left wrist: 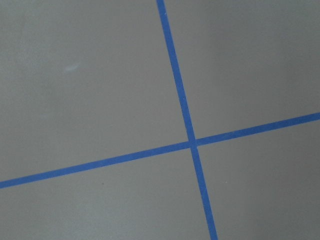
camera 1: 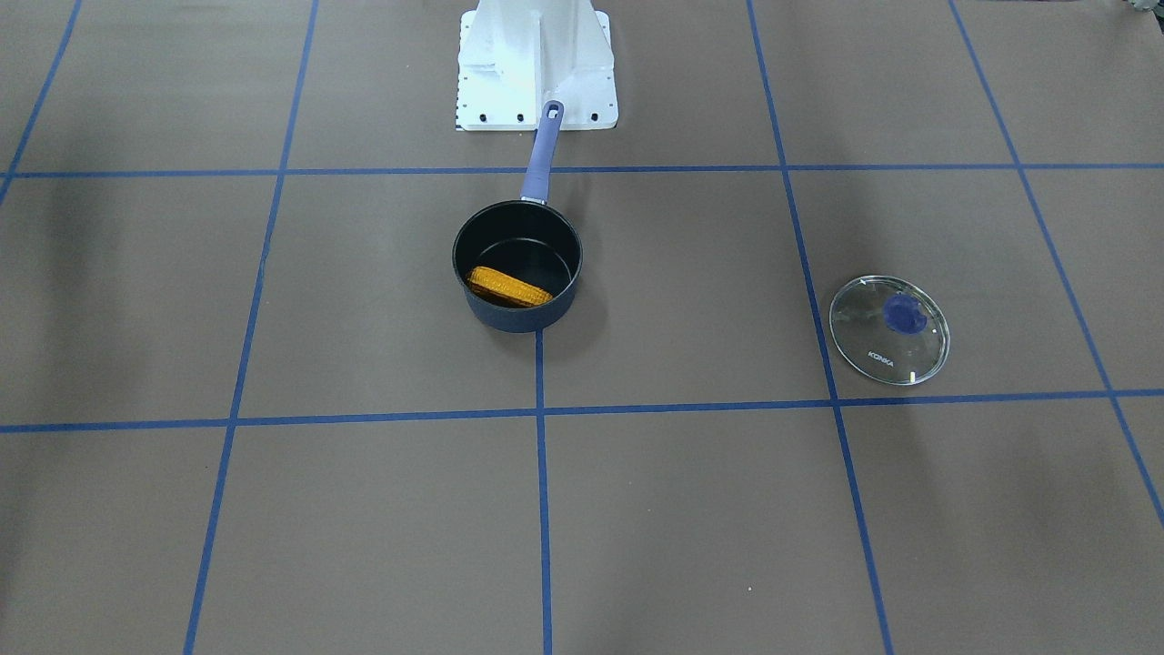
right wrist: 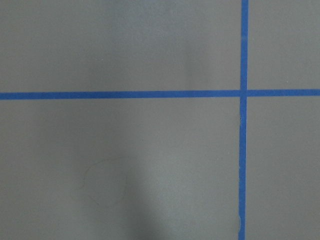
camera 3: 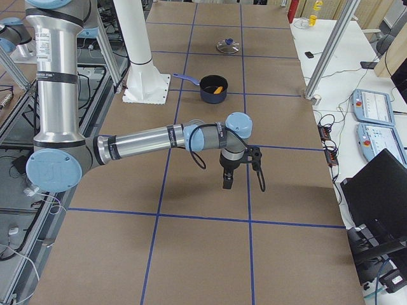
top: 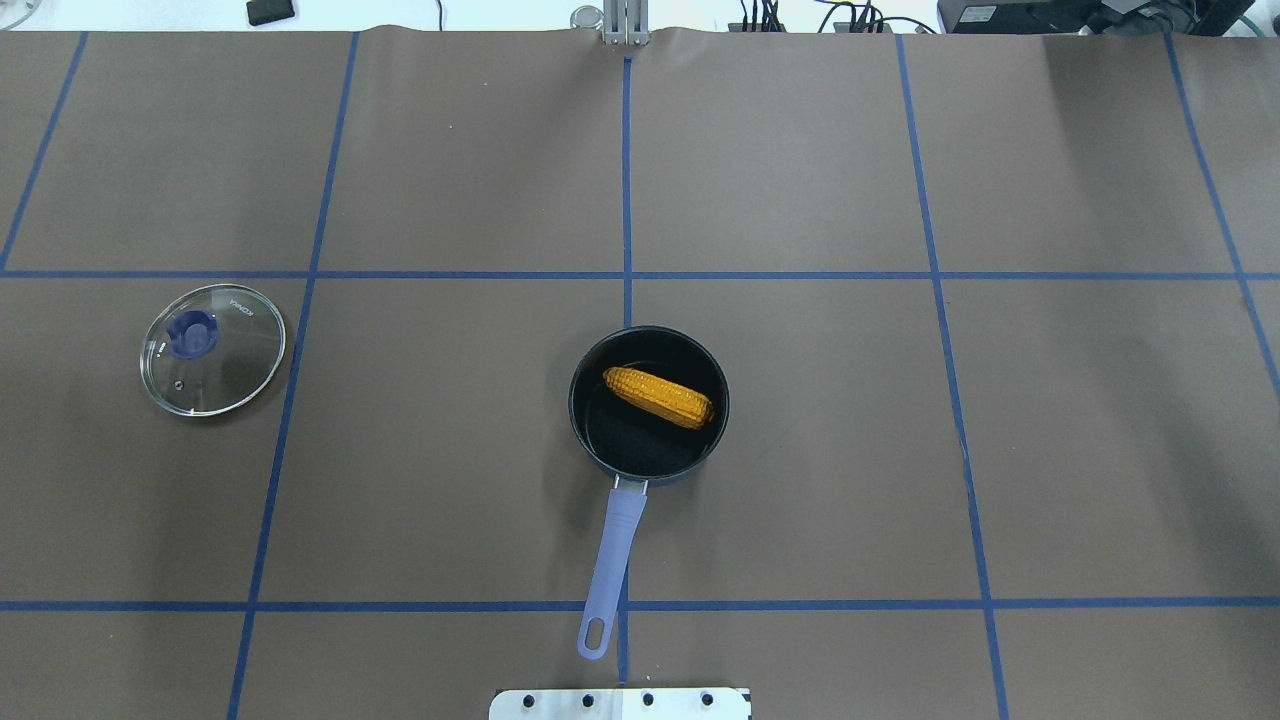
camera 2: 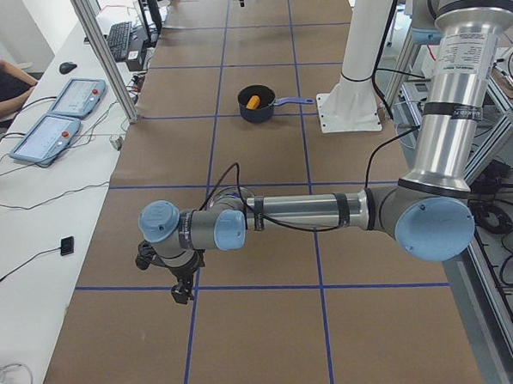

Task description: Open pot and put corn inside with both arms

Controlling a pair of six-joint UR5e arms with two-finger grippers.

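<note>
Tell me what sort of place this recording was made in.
Most likely a robotics lab: a brown-papered table with a blue tape grid, the left arm and right arm over it, and teach pendants on a side bench.

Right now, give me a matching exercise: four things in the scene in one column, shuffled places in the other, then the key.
Column A
1. corn
2. lid
3. pot handle
4. left end effector

Column B
a. flat on the table, on the robot's left side, knob up
b. above bare table, away from the pot
c. lying inside the pot
d. pointing toward the robot's base

Pairs: 1-c, 2-a, 3-d, 4-b
</note>
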